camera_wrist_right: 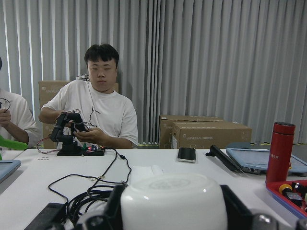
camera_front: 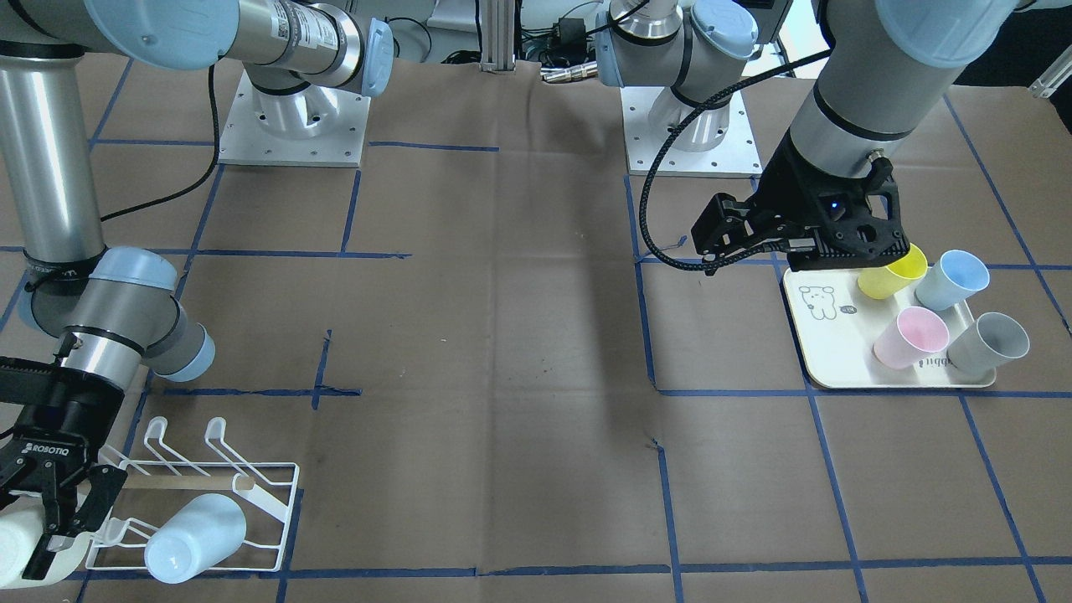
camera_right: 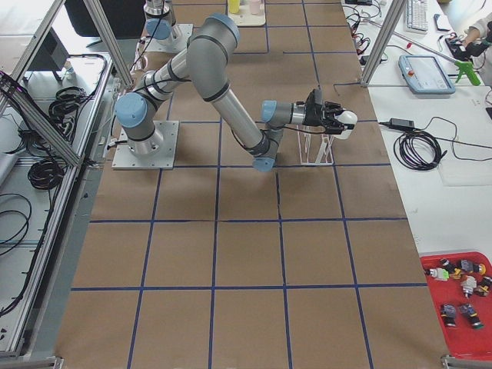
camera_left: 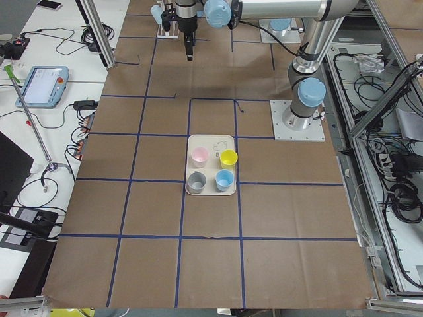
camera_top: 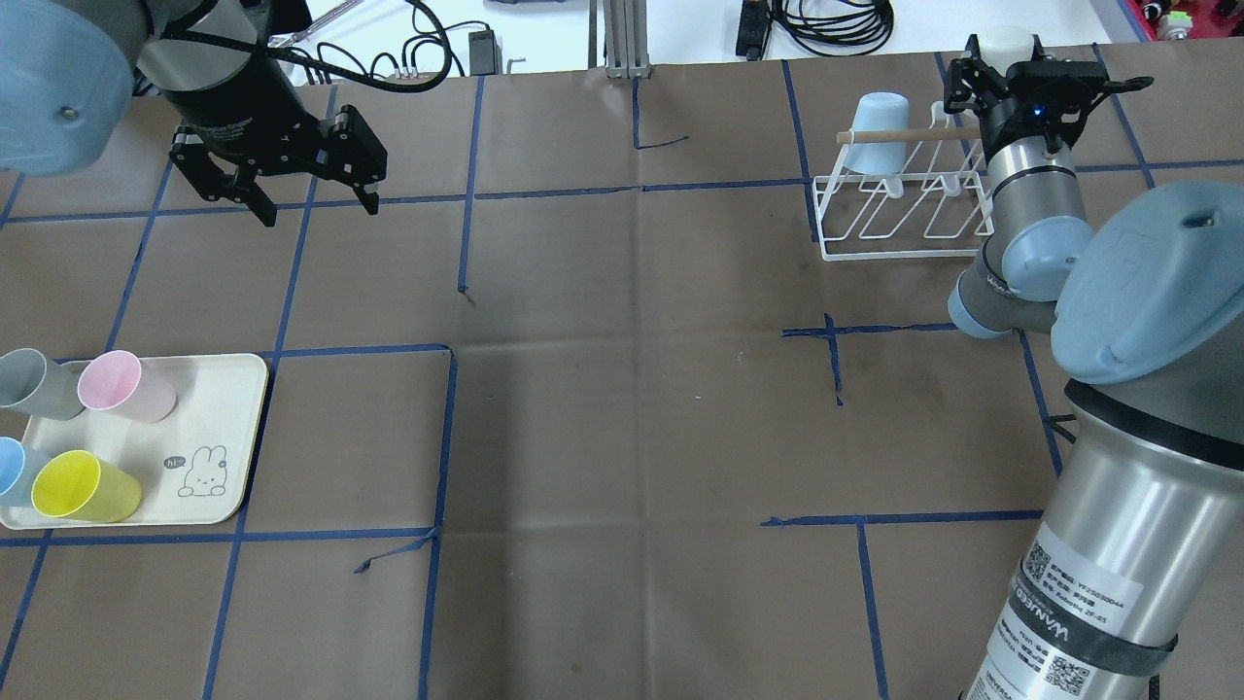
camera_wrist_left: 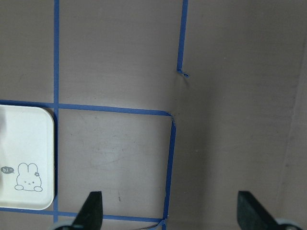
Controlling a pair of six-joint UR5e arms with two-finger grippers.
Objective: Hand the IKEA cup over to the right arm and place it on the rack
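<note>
My right gripper (camera_front: 52,536) is shut on a white cup (camera_front: 15,546) and holds it on its side, just past the end of the white wire rack (camera_front: 266,501). In the overhead view the right gripper (camera_top: 1007,62) and the white cup (camera_top: 1006,43) are at the rack's (camera_top: 880,248) far right corner. The right wrist view shows the cup's base (camera_wrist_right: 172,201) between the fingers. A light blue cup (camera_front: 196,536) sits upturned on a rack prong. My left gripper (camera_top: 316,202) is open and empty, raised over the table; the left wrist view shows its fingertips (camera_wrist_left: 93,206) wide apart.
A cream tray (camera_top: 224,408) at the left holds a yellow cup (camera_top: 83,486), a pink cup (camera_top: 121,386), a grey cup (camera_top: 24,382) and a blue cup (camera_top: 12,470), all upright. Two operators sit beyond the table in the right wrist view.
</note>
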